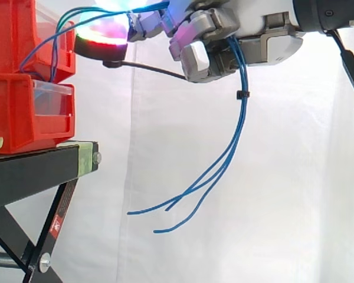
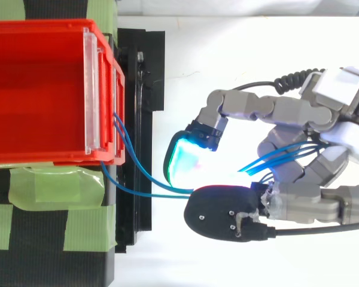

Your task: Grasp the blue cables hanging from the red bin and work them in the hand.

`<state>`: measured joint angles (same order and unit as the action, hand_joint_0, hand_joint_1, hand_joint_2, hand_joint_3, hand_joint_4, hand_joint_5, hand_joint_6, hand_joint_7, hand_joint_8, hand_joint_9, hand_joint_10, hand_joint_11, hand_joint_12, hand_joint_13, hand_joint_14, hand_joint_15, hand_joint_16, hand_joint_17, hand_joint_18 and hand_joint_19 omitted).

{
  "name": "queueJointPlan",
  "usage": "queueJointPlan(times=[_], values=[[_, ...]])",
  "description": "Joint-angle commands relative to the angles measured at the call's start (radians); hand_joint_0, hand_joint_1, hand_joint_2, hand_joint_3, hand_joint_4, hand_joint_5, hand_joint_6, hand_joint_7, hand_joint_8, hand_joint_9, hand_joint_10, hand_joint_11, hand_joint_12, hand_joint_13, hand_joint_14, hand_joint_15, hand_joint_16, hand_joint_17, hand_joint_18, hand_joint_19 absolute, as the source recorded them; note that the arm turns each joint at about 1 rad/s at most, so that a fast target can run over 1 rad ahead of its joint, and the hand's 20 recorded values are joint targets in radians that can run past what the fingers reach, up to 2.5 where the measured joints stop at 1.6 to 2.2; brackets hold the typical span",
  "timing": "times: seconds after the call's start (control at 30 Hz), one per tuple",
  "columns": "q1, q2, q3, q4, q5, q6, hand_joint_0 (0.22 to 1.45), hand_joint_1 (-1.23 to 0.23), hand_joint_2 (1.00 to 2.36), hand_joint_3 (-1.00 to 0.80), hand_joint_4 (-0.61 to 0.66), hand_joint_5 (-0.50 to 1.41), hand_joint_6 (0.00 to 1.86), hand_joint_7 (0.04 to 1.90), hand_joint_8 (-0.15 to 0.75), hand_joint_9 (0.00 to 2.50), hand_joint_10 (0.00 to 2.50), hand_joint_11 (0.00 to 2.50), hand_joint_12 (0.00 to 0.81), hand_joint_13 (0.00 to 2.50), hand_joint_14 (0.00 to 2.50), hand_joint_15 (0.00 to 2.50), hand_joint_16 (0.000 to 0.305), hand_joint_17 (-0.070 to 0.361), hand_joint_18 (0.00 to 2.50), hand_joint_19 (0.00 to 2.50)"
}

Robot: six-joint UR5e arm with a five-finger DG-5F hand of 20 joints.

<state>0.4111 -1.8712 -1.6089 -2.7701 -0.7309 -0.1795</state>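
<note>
The red bins [image 1: 12, 121] at nine o'clock in the side view are smooth, glossy plastic with clear plastic strips [image 2: 93, 89] on their fronts. They sit on a matt black metal stand [image 1: 29, 174] patched with dull, wrinkled green tape [image 2: 54, 186]. The blue cables [image 1: 243, 118] have a smooth, faintly shiny sheath, the hand [image 1: 253, 38] has satin grey shells and translucent fingertip pads [image 2: 182, 158] with matt black backs, and the white curtain [image 1: 165, 106] is matt cloth in soft folds.

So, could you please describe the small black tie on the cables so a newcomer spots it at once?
In the side view, find the hand at the top, right of the red bins. The blue cables hang from its grasp, and below the hand sits the black tie. It is the one dark band round the blue strands.
</note>
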Motion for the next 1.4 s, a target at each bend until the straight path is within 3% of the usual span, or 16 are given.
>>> queueJointPlan(times=[0.0, 0.07, 0.1, 0.17, 0.27, 0.3, 0.37, 0.57, 0.87, 1.0, 1.07, 1.23, 1.37], values=[[-0.002, 0.0, 0.001, 0.0, -0.001, 0.0, 0.97, -0.7, 1.24, 0.43, 0.34, 0.34, 0.05, 1.33, 0.535, 1.78, 2.5, 2.5, 0.712, 2.02, 2.5, 1.97, 0.237, 0.178, 2.5, 0.65], [0.0, 0.0, 0.0, 0.0, -0.001, 0.0, 1.0, -0.72, 1.19, 0.43, 0.34, 0.34, 0.05, 1.33, 0.535, 1.78, 2.5, 2.5, 0.712, 2.02, 2.5, 1.97, 0.237, 0.178, 2.5, 0.65], [0.0, 0.0, 0.001, 0.0, -0.001, 0.0, 1.05, -0.74, 1.0, 0.43, 0.33, 0.33, 0.04, 1.34, 0.535, 1.78, 2.5, 2.5, 0.712, 2.02, 2.5, 1.97, 0.237, 0.178, 2.5, 0.65], [0.0, 0.0, 0.0, 0.0, -0.001, 0.0, 0.95, -0.74, 1.02, -0.04, 0.31, 0.32, 0.02, 1.35, 0.535, 1.78, 2.5, 2.5, 0.712, 2.02, 2.5, 1.97, 0.237, 0.178, 2.5, 0.65], [0.0, 0.0, 0.0, 0.0, -0.001, 0.0, 0.94, -0.75, 1.02, -0.5, 0.31, 0.32, 0.0, 1.37, 0.535, 1.78, 2.5, 2.5, 0.712, 2.02, 2.5, 1.97, 0.237, 0.178, 2.5, 0.65], [0.0, 0.0, 0.0, 0.001, -0.001, 0.0, 0.94, -0.75, 1.02, -0.56, 0.32, 0.32, 0.0, 1.38, 0.535, 1.78, 2.5, 2.5, 0.712, 2.02, 2.5, 1.97, 0.237, 0.178, 2.5, 0.65], [0.0, 0.0, 0.001, 0.001, -0.001, 0.0, 0.94, -0.75, 1.02, -0.57, 0.32, 0.32, 0.0, 1.37, 0.535, 1.78, 2.5, 2.5, 0.712, 2.02, 2.5, 1.97, 0.237, 0.178, 2.5, 0.65], [0.0, 0.0, 0.001, 0.0, -0.002, 0.0, 1.01, -0.75, 1.03, -0.29, 0.32, 0.31, 0.1, 1.35, 0.535, 1.78, 2.5, 2.5, 0.712, 2.02, 2.5, 1.97, 0.237, 0.178, 2.5, 0.65], [0.0, 0.0, 0.0, 0.0, -0.001, 0.0, 1.07, -0.71, 1.03, -0.07, 0.31, 0.31, 0.2, 1.3, 0.535, 1.78, 2.5, 2.5, 0.712, 2.02, 2.5, 1.97, 0.237, 0.178, 2.5, 0.65], [0.0, 0.001, 0.0, 0.0, -0.002, 0.0, 1.04, -0.66, 1.03, -0.12, 0.32, 0.32, 0.18, 1.31, 0.535, 1.78, 2.5, 2.5, 0.712, 2.02, 2.5, 1.97, 0.237, 0.178, 2.5, 0.65], [0.0, 0.0, 0.0, 0.0, -0.002, 0.0, 0.99, -0.63, 1.02, -0.26, 0.33, 0.35, 0.02, 1.37, 0.535, 1.78, 2.5, 2.5, 0.712, 2.02, 2.5, 1.97, 0.237, 0.178, 2.5, 0.65], [0.0, 0.0, 0.0, 0.003, -0.002, 0.0, 0.94, -0.55, 1.02, -0.45, 0.36, 0.39, 0.01, 1.33, 0.535, 1.78, 2.5, 2.5, 0.712, 2.02, 2.5, 1.97, 0.237, 0.178, 2.5, 0.65], [0.0, 0.0, 0.0, 0.003, -0.002, 0.0, 0.94, -0.55, 1.02, -0.43, 0.36, 0.4, 0.01, 1.33, 0.535, 1.78, 2.5, 2.5, 0.712, 2.02, 2.5, 1.97, 0.237, 0.178, 2.5, 0.65]])
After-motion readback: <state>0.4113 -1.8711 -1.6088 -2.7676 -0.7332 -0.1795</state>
